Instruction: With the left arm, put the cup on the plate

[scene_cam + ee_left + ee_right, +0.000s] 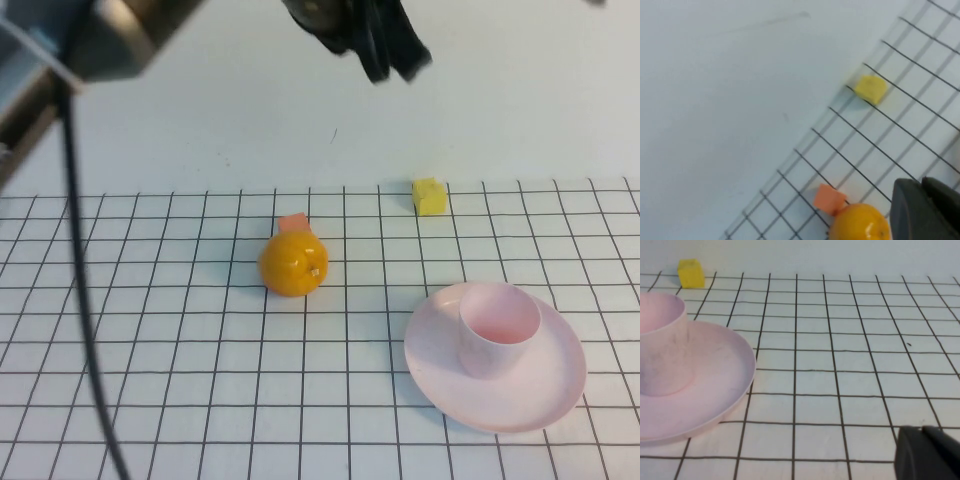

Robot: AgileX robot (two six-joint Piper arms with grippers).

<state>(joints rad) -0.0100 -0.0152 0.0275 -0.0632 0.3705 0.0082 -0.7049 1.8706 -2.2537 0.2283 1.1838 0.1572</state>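
The cup (498, 331) stands upright on the plate (440, 370), a little toward the plate's far side, its open mouth up; the plate lies on the gridded table (180, 370) on the robot's right. The left hand (385, 45) hangs high above the far part of the table, well apart from the cup and grasping nothing; its fingers are closed, though they show only as a dark blur in the high view and as one dark corner in its own wrist view. The right hand (927, 452) is low over the grid, to the side of the plate; only a dark tip of it shows, but it is closed too. An orange (293, 263) sits near the table's middle, with a small orange block (293, 222) touching its far side. A yellow block (429, 196) lies beyond the plate, near the grid's far edge.
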